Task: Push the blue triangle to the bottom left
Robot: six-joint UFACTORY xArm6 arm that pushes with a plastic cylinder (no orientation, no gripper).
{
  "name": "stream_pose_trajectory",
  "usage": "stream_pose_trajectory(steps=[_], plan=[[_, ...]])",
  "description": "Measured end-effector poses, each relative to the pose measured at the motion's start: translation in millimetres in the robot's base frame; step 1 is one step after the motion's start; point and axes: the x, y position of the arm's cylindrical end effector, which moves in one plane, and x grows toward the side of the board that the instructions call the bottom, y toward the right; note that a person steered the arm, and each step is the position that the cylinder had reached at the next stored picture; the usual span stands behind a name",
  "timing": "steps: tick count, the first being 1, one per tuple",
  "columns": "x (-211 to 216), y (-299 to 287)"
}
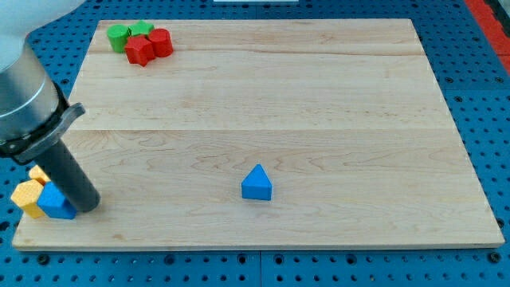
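The blue triangle (256, 183) lies on the wooden board (271, 119), a little below the middle. My tip (86, 204) is at the view's bottom left, far to the left of the triangle. It stands right next to a second blue block (54, 202), which the rod partly hides.
Two yellow blocks (30, 194) sit against the blue block at the board's bottom left corner. A cluster of two green blocks (127, 33) and two red blocks (150, 45) sits at the top left. The board lies on a blue perforated table (486, 96).
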Motion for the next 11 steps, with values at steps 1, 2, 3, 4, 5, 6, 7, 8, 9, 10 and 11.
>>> stream_pose_trajectory(steps=[1,2,3,4,5,6,7,8,9,10,11], plan=[[9.6,102.3],[24.9,204.0],[12.6,266.0],[-5.5,275.6],[-20.0,257.1],[-29.1,205.5],[-29.4,147.1],[-29.1,103.0],[-21.7,109.3],[-3.2,114.1],[-4.7,85.3]])
